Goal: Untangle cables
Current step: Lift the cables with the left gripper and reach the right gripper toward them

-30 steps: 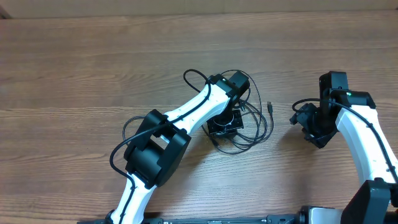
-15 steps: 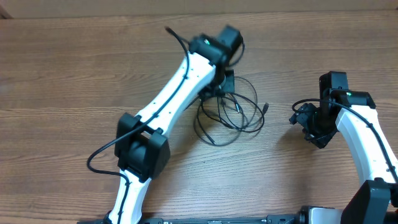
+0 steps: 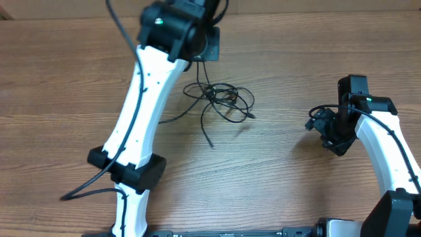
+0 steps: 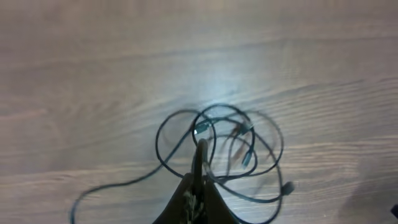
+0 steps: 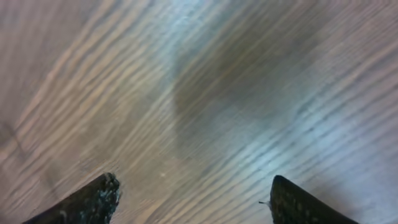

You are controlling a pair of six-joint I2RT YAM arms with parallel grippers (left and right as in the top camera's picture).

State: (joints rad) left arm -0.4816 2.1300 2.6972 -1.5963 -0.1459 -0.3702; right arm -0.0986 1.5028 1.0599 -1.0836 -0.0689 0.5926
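One tangle of cables (image 3: 220,99) is held up over the middle of the surface (image 3: 316,59) by a strand clamped in the closed left hand (image 4: 199,163), while the right hand (image 5: 193,190) is kept apart, empty and well aside; the loosening step is judged in hand, and a second strand is to be gripped and drawn away.

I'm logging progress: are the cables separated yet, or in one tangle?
One tangle: the cables overlap in crossed loops bunched together, with one strand pinched in the shut left hand.
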